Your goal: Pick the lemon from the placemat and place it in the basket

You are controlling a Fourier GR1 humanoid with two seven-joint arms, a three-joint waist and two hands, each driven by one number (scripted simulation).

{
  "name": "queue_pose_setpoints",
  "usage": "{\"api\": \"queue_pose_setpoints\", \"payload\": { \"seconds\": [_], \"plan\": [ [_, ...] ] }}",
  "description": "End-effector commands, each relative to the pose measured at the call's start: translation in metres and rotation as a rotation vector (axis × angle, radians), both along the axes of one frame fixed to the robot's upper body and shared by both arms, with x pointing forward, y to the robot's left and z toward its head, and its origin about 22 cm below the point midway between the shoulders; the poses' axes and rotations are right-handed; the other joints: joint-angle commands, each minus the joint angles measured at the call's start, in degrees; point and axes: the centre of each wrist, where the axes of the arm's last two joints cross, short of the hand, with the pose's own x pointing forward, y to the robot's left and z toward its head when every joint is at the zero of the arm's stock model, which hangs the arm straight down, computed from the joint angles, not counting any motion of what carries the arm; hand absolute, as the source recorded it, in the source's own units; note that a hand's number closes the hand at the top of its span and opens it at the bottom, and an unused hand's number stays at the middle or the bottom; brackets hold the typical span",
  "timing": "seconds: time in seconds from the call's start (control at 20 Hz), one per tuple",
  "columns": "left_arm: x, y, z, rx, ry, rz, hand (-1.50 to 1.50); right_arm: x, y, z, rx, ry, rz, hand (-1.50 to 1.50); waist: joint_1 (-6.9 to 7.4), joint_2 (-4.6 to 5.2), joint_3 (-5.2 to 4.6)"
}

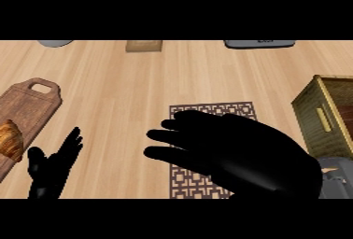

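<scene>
My right hand [234, 149] hovers low over the patterned placemat [214, 110] in the head view, fingers spread and pointing left, covering most of the mat. No lemon shows; the hand hides whatever lies beneath it. The woven basket [324, 116] stands at the right edge, just right of the mat. At the lower left my left hand [52, 168] rests open with its fingers up.
A wooden cutting board [31, 105] lies along the left edge with a croissant [8, 139] on it. A tan box [144, 45] and two grey items [55, 43] [259, 44] sit along the far edge of the counter.
</scene>
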Motion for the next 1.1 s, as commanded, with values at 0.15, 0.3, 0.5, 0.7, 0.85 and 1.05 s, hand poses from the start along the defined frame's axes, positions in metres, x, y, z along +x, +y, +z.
{"api": "queue_pose_setpoints", "payload": {
  "seconds": [0.15, 0.3, 0.5, 0.7, 0.85, 1.05],
  "plan": [
    [-0.016, 0.002, -0.025, 0.002, 0.151, 0.030, 0.00, -0.006, -0.020, 0.056, -0.363, -0.027, 0.005, -1.50, 0.27, 0.62, -0.78],
    [-0.014, 0.001, -0.025, 0.010, 0.151, 0.011, 0.00, -0.001, -0.029, 0.080, -0.463, -0.033, -0.026, -1.50, 0.55, 0.74, -0.73],
    [-0.007, -0.002, -0.028, -0.017, 0.137, 0.004, 0.00, 0.005, -0.033, 0.100, -0.527, -0.022, -0.038, -1.50, 1.19, 1.04, -0.68],
    [0.000, 0.003, -0.025, -0.013, 0.122, 0.001, 0.00, 0.003, -0.047, 0.092, -0.536, 0.025, -0.043, -1.50, 1.06, 1.15, -0.54],
    [0.000, 0.003, -0.019, -0.009, 0.132, -0.013, 0.00, 0.008, -0.039, 0.095, -0.507, 0.034, -0.027, -1.50, 1.78, 1.26, -0.55],
    [-0.011, 0.005, -0.019, -0.024, 0.150, 0.000, 0.00, -0.004, -0.037, 0.068, -0.482, 0.067, -0.015, -1.50, 1.84, 1.24, -0.47]
  ]
}}
